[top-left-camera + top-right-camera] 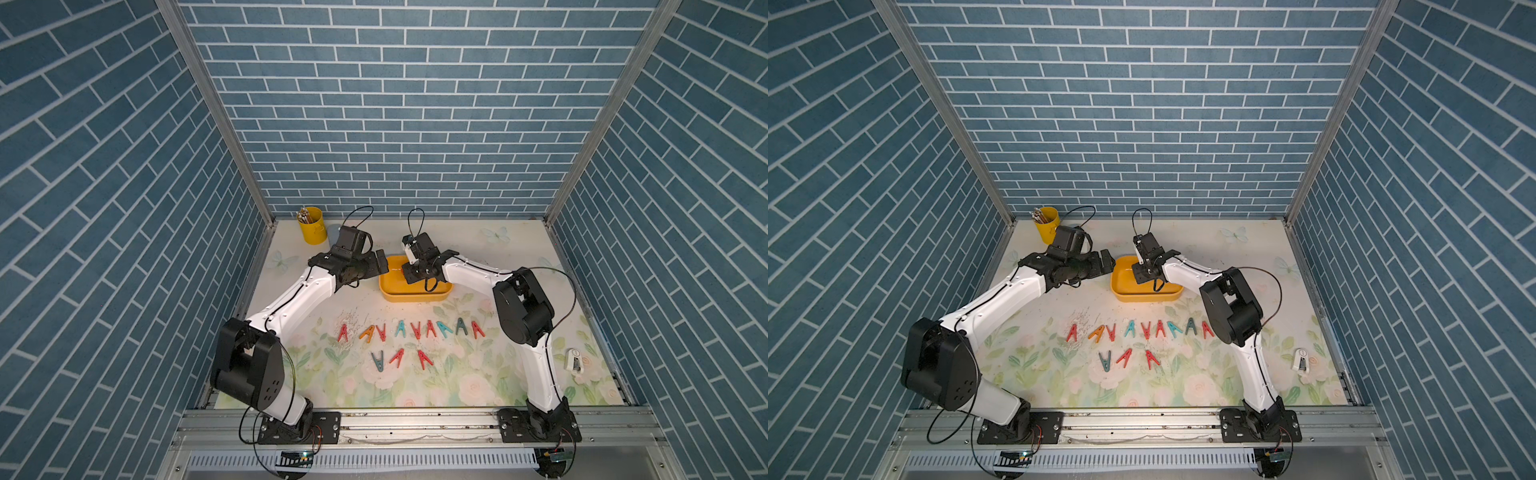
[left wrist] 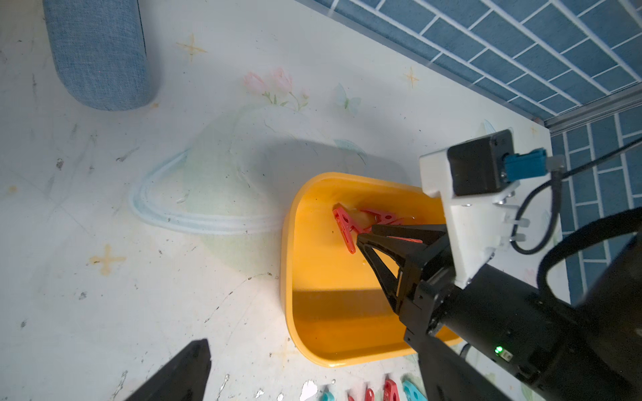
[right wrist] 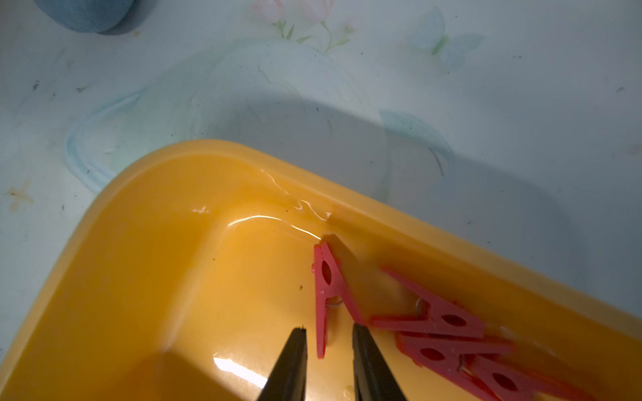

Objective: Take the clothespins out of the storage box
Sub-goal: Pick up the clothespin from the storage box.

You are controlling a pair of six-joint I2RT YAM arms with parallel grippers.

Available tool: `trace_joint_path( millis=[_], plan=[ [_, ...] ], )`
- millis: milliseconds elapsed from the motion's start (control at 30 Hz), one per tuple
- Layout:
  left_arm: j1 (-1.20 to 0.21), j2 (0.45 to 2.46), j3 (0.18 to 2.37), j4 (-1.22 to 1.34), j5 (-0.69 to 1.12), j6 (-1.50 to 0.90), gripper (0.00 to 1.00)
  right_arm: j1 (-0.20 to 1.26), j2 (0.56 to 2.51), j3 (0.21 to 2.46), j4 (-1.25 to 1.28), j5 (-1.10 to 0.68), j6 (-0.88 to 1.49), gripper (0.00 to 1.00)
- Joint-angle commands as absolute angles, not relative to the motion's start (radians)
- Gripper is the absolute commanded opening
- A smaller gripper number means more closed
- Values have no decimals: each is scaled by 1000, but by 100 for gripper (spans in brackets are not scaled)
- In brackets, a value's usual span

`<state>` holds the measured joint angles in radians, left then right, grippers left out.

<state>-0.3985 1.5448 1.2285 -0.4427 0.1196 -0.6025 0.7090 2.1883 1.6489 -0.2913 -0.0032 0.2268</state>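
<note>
Right wrist: glossy yellow storage box (image 3: 139, 215) holds red A-shaped clothespins (image 3: 448, 321); right jaws straddle one, unclenched; left jaws released.

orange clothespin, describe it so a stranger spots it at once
Find the shallow yellow plastic storage box; just below it in a top view lies a row of small plastic A-shaped clothespins. The orange clothespin is second from the row's end by the left arm, tilted, the only orange one.

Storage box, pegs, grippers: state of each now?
Storage box: holds a few red pegs.
Right gripper: closing, straddling one peg.
That peg: lying flat, ungripped.
Other boxed pegs: lying flat by the wall.
Table pegs: twelve, in two rows.
Left gripper: open, empty.
</note>
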Motion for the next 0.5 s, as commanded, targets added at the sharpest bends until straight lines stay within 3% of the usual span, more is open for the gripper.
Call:
trace_joint_path(
  millis=[0, 300, 400, 467],
  plan=[
    [-388, 1538, 1227, -439, 113, -603, 100, 717, 2232, 1683, -317, -19, 202, 26],
    [-380, 1534, 1216, -440, 116, -601, 99, 730, 2278, 1697, -338, -18, 209, 23],
    [-378, 1530, 1212, -440, 117, -600, 99, 730, 2284, 1701, -337, -9, 210, 17],
    [-379, 1529, 1209, -440, 117, -601, 99, 732, 2279, 1705, -336, -5, 213, 7]
  ],
)
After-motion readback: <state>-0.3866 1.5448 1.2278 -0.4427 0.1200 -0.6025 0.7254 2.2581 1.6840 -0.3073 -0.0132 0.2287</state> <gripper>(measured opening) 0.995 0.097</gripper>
